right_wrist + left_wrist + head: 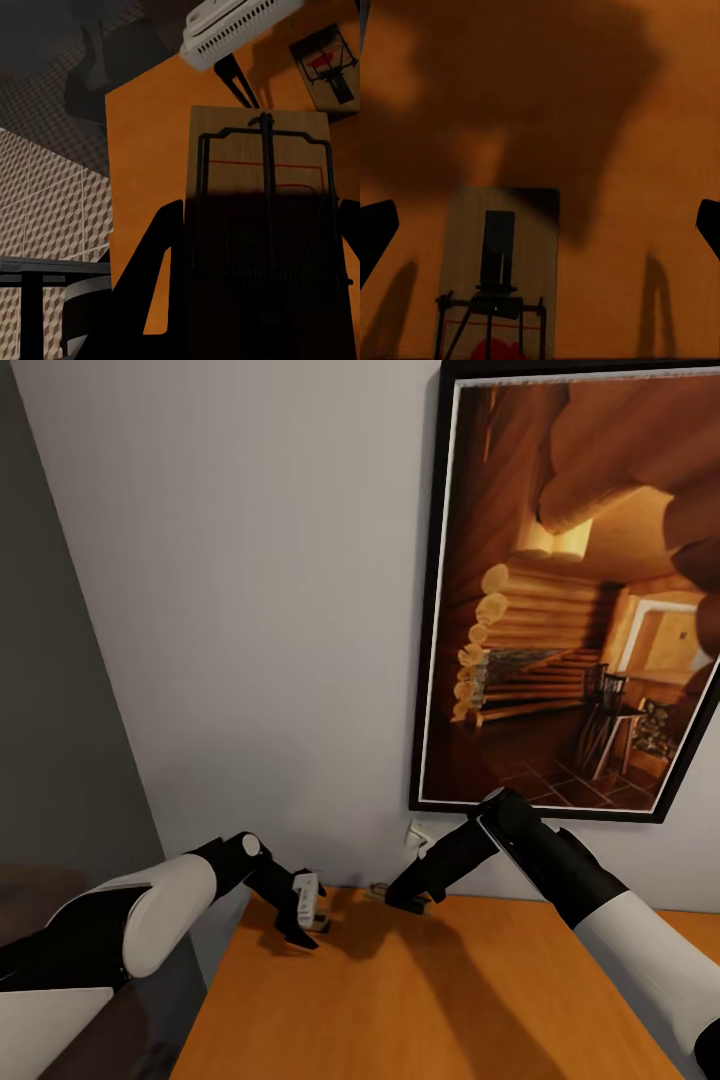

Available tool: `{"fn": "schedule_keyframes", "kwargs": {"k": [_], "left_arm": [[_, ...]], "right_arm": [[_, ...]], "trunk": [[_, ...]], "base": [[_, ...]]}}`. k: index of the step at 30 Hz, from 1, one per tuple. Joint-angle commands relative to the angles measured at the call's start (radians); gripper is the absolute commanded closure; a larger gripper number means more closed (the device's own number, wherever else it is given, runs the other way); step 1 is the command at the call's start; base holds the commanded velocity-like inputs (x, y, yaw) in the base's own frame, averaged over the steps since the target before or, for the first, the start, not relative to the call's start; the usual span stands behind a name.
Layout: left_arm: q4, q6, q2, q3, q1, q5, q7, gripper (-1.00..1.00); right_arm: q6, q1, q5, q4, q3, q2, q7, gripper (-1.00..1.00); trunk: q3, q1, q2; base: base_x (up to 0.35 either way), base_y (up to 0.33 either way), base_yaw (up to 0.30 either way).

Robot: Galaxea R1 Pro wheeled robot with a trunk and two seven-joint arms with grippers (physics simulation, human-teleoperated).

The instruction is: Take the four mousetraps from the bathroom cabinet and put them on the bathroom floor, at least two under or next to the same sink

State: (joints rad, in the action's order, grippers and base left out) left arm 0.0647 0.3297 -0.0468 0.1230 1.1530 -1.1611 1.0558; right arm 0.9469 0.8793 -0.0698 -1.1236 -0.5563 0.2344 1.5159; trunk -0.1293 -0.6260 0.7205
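A mousetrap [502,255], a pale wooden board with dark wire and a red mark, lies flat on the orange-brown cabinet top [450,1000]. My left gripper [300,932] hovers over it, open, one dark fingertip [376,229] at each side and clear of the board. My right gripper [405,903] is near the wall, shut on a second mousetrap [259,172] that sits between its fingers [157,285]. In the right wrist view the first mousetrap [322,64] lies beyond, beneath the left wrist's white housing [232,26]. The cube-patterned bathroom floor [45,210] shows past the cabinet's edge.
A large framed picture of a log cabin [570,590] hangs on the grey wall just behind the cabinet. My right wrist's white housing shows below its corner. A dark stand [30,277] rises from the floor beside the cabinet.
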Motion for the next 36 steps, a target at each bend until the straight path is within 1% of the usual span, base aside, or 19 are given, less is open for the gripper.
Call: {"fn": "schedule_keyframes", "kwargs": {"k": [1,6,26,36], "left_arm": [[0.002,0.005,0.001,0.008,0.002,-0.01,0.0,-1.0],[0.001,0.005,0.014,0.008,0.002,-0.011,0.0,-1.0],[0.0,0.005,0.022,0.006,0.002,-0.012,-0.004,-1.0],[0.0,0.005,0.039,0.005,0.001,-0.014,-0.004,-1.0]], "right_arm": [[0.013,0.001,-0.007,-0.001,-0.001,0.0,0.01,1.0],[0.013,0.001,-0.007,-0.001,-0.001,0.0,0.01,1.0],[0.013,0.001,-0.007,-0.001,-0.001,0.0,0.01,1.0],[0.013,0.001,-0.007,-0.001,-0.001,0.0,0.01,1.0]], "trunk": [[-0.002,0.0,0.002],[-0.002,0.0,0.002],[-0.002,0.0,0.002],[-0.002,0.0,0.002]], "base": [[0.0,0.0,0.0],[0.0,0.0,0.0],[0.0,0.0,0.0],[0.0,0.0,0.0]]}}
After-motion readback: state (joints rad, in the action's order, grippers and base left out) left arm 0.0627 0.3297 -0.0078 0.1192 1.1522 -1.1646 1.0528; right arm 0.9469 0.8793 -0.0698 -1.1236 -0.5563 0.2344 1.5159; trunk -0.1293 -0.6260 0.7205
